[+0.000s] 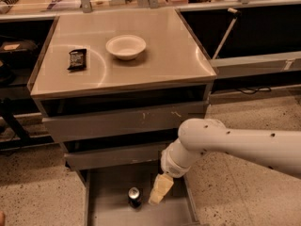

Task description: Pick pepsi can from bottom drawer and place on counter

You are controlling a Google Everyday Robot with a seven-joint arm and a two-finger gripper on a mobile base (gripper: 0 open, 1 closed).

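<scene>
The pepsi can [135, 196] stands upright mid-floor in the open bottom drawer [109, 210], clear of both side walls. The tool [155, 199] hangs just at its 3 o'clock; wide or narrow, I cannot tell.

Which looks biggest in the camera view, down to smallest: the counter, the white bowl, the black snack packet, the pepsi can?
1. counter
2. white bowl
3. black snack packet
4. pepsi can
The end effector hangs beside the can, over the bottom drawer.
</scene>
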